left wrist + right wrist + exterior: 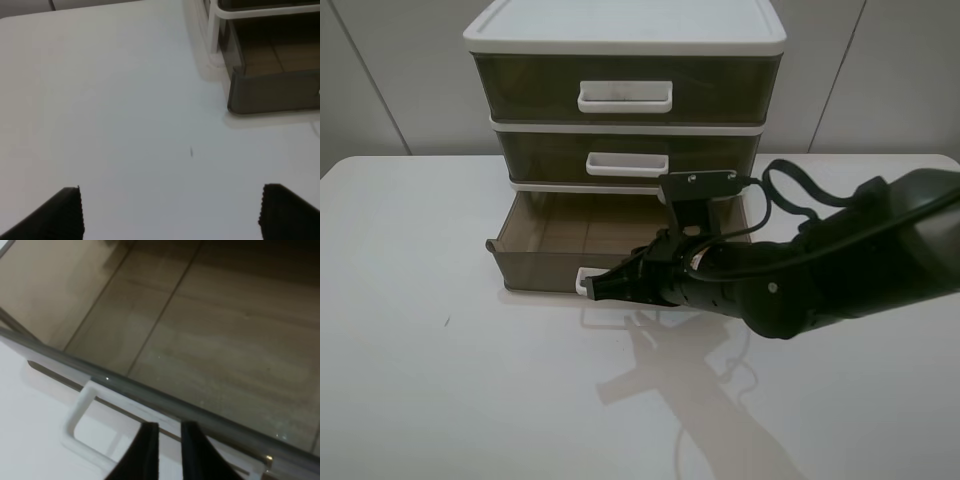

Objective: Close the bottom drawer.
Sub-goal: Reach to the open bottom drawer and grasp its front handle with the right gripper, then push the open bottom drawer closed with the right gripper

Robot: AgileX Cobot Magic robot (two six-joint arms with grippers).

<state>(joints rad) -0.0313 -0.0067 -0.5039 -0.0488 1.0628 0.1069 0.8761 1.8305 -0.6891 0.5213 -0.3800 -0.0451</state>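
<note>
The bottom drawer (545,262) is pulled out from the white-framed three-drawer unit (625,30) and stands open and empty. Its white loop handle (582,283) faces the table's front. My right gripper (594,287) reaches across from the right, its tips at the handle and the drawer's front. In the right wrist view the fingers (149,445) stand nearly together, the gripper (167,432) just below the drawer's front rim (150,394), beside the handle (79,412). My left gripper (170,210) is open over bare table, apart from the drawer's corner (275,92).
The middle drawer (627,160) and the top drawer (625,95) are shut. The unit stands at the back of the white table (440,380). The right arm's dark body (820,280) lies across the right half of the table.
</note>
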